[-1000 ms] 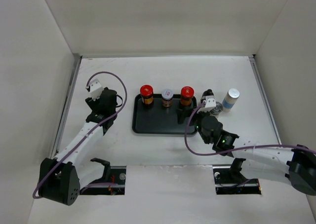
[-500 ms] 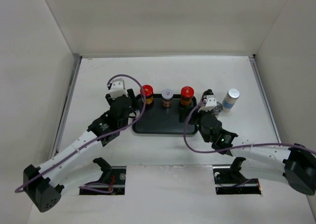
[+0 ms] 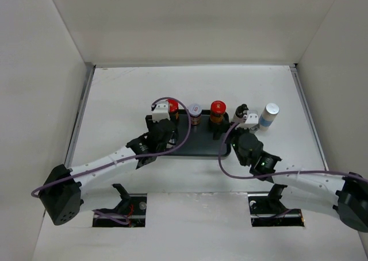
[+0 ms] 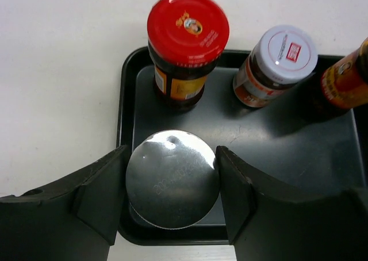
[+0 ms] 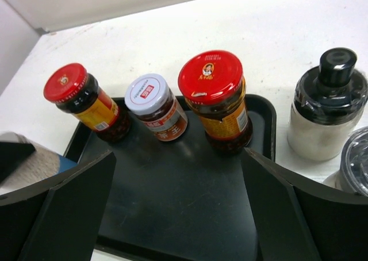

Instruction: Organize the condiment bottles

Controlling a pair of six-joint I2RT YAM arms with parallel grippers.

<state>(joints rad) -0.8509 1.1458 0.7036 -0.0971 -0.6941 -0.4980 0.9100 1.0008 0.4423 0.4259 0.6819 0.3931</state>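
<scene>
My left gripper (image 4: 172,155) (image 3: 163,132) is shut on the silver-lidded white bottle (image 4: 172,187) and holds it over the front left corner of the black tray (image 4: 276,152) (image 3: 195,143). At the tray's back stand a red-capped amber bottle (image 4: 187,42) (image 3: 171,108), the brown pale-lidded bottle (image 4: 276,62) (image 3: 195,114) and a second red-capped amber bottle (image 5: 215,97) (image 3: 217,111). My right gripper (image 5: 178,157) (image 3: 223,135) is open and empty over the tray's right half. The black-capped bottle (image 5: 330,100) (image 3: 242,111) and the white-capped blue-labelled bottle (image 3: 269,115) stand right of the tray.
A grey round lid (image 5: 356,163) shows partly at the right edge of the right wrist view, beside the black-capped bottle. White walls enclose the table on the left, back and right. Bare tray floor (image 5: 172,215) lies in front of the three standing bottles.
My left arm has swung from the table's left side to the tray's front left corner, with the silver-lidded bottle now in its jaws. My right gripper has shifted only slightly.
</scene>
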